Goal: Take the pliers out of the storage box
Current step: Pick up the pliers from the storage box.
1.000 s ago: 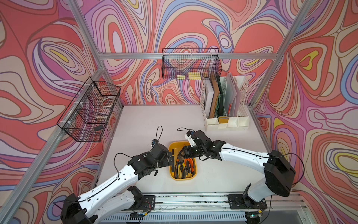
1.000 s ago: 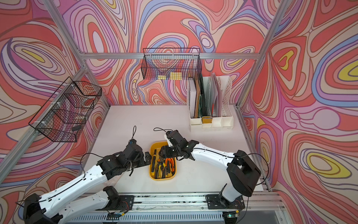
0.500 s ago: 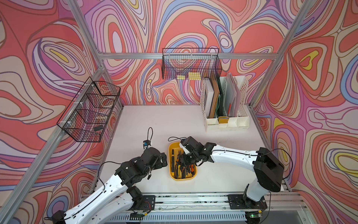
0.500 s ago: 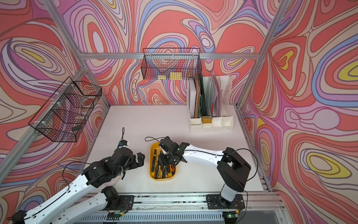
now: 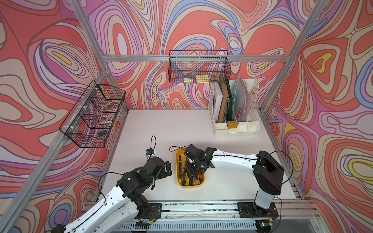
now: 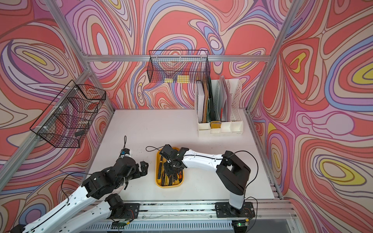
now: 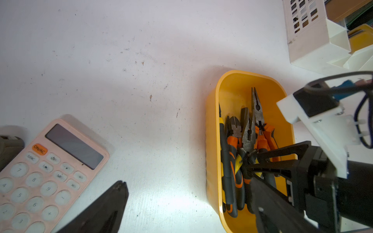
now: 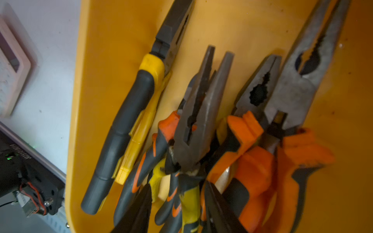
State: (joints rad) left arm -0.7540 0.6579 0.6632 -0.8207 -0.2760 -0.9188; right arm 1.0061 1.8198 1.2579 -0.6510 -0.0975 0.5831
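Observation:
The yellow storage box (image 5: pixel 178 161) (image 6: pixel 157 161) (image 7: pixel 212 141) sits near the table's front middle. Several pliers (image 5: pixel 191 179) (image 6: pixel 174 178) (image 7: pixel 249 135) (image 8: pixel 198 113), with orange-and-black or yellow-and-black handles, lie piled in it. My right gripper (image 5: pixel 189 171) (image 6: pixel 168 171) (image 7: pixel 249 161) (image 8: pixel 177 205) reaches down into the box. Its fingers are closing on the handles of one grey-headed pair, just behind the pivot, and that pair lies in the pile. My left gripper (image 5: pixel 168 168) (image 6: pixel 143 169) (image 7: pixel 186 181) hangs open over the bare table just left of the box, holding nothing.
A pink calculator (image 7: pixel 50 171) (image 8: pixel 8 66) lies on the table left of the box, under my left arm. A white file rack (image 5: pixel 234 113) (image 6: pixel 220 113) stands at the back right. Black wire baskets hang on the left wall (image 5: pixel 94 115) and the back wall (image 5: pixel 198 68).
My left arm has drawn back leftward, away from the box. My right gripper has slid toward the box's near end, sunk into the pliers and narrowed its jaws around the handles.

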